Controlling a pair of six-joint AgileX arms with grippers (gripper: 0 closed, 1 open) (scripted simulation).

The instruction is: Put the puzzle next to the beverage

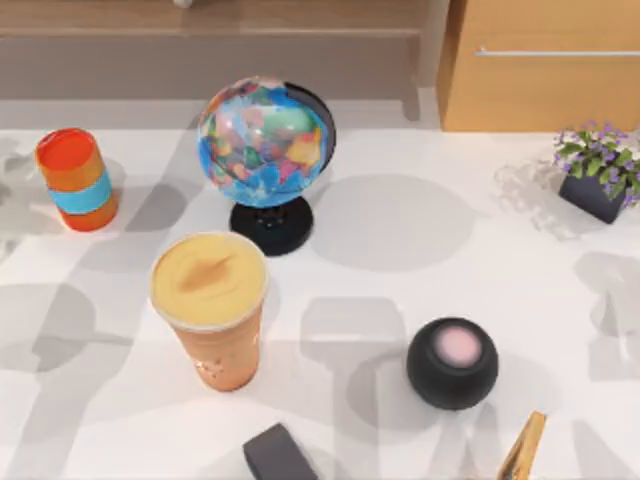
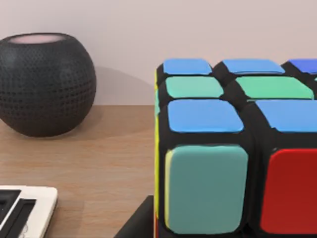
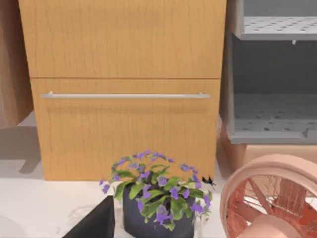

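Note:
The puzzle [image 2: 233,163], a cube with a black grid and blue, green, teal and red squares, looms very close in the left wrist view. My left gripper [image 2: 141,223] is shut on it, one dark finger pressed against its yellow side. A dark object shows at the table's front edge in the top view. The beverage [image 1: 210,305], a tall clear cup with a creamy orange top, stands just behind and to the left of it. My right gripper [image 3: 94,225] is parked at the right, facing a potted plant.
A colourful globe [image 1: 265,150] stands behind the beverage, and an orange can with a blue band [image 1: 77,180] sits at the far left. A black round speaker [image 1: 452,362] sits to the right of the dark object. A purple-flowered plant [image 1: 598,175] is at the far right, with a pink fan [image 3: 272,203] beside it.

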